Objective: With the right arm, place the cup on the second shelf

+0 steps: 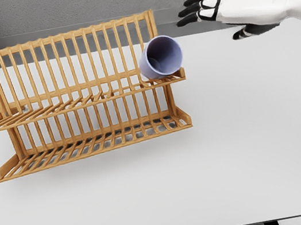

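Note:
A lavender cup (160, 56) lies on its side on the upper shelf of a wooden dish rack (77, 96), at that shelf's right end, with its mouth facing me. My right hand (211, 11) hovers to the right of the cup and slightly above it. There is a clear gap between hand and cup. The hand's black-tipped fingers are stretched out toward the left and hold nothing. The left arm does not show.
The rack stands on a white table (249, 142), left of the middle, with a lower slatted shelf (94, 142) under the upper one. A grey wall runs behind the table.

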Tool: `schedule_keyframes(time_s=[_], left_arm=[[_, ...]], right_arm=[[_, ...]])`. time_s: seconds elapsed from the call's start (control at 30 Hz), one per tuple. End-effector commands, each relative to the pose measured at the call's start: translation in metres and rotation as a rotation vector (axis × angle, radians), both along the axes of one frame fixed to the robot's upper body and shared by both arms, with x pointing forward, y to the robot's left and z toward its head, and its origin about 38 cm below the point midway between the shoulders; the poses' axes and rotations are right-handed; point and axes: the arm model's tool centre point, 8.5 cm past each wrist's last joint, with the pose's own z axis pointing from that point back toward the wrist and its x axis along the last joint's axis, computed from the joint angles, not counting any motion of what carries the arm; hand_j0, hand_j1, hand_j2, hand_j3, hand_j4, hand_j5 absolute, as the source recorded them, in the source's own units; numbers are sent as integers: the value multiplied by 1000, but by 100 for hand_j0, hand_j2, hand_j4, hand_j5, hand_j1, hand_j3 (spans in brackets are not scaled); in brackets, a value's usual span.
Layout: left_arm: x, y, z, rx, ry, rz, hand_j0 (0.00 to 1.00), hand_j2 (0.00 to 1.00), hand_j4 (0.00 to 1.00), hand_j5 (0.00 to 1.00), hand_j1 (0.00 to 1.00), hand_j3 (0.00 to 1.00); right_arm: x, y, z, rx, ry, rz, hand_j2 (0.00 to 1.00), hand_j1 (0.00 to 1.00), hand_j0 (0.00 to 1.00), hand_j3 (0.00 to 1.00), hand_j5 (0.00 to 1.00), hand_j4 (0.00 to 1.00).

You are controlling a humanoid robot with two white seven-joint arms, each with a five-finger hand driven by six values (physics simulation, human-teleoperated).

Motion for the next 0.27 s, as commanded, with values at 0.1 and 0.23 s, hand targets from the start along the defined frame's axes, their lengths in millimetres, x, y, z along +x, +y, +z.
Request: schedule_keyframes(time_s=[0.1,0.23], left_arm=[[0,0,0,0,0,0,100,100,100,100,100,100],[0,0,0,0,0,1,100,100,100,100,100,100]], right_arm=[[0,-106,-74,144,173,-317,100,100,100,100,100,100],[-6,-111,-101,141,238,-337,100,100,100,100,100,100]])
